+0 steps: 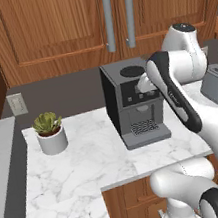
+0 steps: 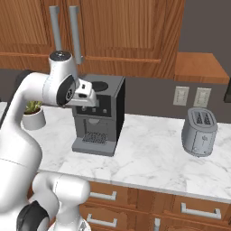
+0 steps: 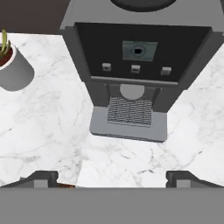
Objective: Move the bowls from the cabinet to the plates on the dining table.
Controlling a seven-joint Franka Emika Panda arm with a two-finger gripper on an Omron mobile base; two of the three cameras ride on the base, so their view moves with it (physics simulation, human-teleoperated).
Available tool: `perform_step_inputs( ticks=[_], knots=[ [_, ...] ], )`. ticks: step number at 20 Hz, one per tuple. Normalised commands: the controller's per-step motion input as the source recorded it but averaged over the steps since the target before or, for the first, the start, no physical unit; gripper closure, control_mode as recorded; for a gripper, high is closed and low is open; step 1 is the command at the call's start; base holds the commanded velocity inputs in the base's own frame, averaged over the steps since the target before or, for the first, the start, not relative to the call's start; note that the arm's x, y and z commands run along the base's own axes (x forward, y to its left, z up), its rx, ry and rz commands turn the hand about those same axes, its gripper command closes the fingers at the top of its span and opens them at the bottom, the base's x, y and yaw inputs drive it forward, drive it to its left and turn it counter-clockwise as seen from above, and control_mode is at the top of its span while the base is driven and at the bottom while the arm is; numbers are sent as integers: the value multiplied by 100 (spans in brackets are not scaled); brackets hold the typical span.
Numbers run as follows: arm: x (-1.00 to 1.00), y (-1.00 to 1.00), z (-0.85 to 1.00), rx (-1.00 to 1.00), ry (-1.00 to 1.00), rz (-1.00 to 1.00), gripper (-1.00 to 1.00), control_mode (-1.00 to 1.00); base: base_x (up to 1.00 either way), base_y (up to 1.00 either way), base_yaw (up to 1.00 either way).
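In the left base view the cabinet (image 1: 90, 18) is seen closed above and behind the coffee machine (image 1: 132, 101), its two long grey bar handles (image 1: 117, 17) running vertically side by side at the meeting of the doors, so the bowls are judged to be hidden behind them, above the hand. In the right base view the same handles (image 2: 65, 34) are found up and slightly left of the wrist. In the hand view the gripper (image 3: 111, 177) is shown spread wide and empty, aimed down at the coffee machine (image 3: 135, 70) beside the plant pot (image 3: 13, 65).
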Motion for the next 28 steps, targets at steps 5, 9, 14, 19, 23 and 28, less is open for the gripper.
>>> perform_step_inputs(
  ticks=[5, 9, 14, 19, 23, 28],
  knots=[
    [-14, 6, 19, -5, -10, 1, -100, -100, 0, 0, 0],
    [0, 26, 23, -7, -7, -5, -100, -100, 0, 0, 0],
    [2, 15, 26, -6, -5, -12, -100, -100, 0, 0, 0],
    [-5, -1, 29, -2, -4, -5, -100, -100, 0, 0, 0],
    [-4, -11, 26, -1, -7, -1, -100, -100, 0, 0, 0],
    [-5, -6, 27, 0, -13, 3, -100, -100, 0, 0, 0]
  ],
)
